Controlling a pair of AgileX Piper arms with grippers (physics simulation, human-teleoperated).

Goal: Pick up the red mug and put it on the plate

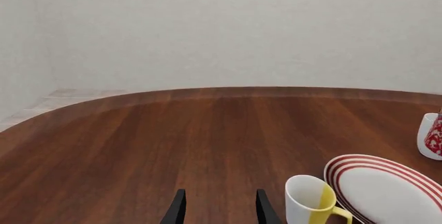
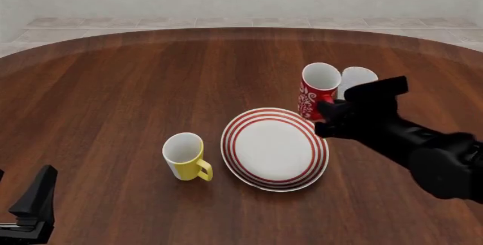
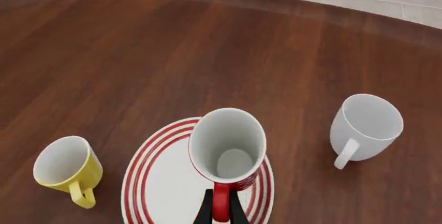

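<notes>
Our right gripper [image 3: 219,214] pinches the red mug [image 3: 229,149] by its handle.
Our front and right wrist views show that grip and the mug's empty inside; the left gripper [image 1: 219,208] is parted, idle.

Both arms are matte black throughout: the right arm [image 2: 422,146] is a chunky run of blocky, rounded housings ending in a boxy wrist, and its gripper [image 3: 219,214] and the left gripper [image 1: 219,208] carry thin, flat, blade-like black fingers, with no visible markings or cables.
</notes>
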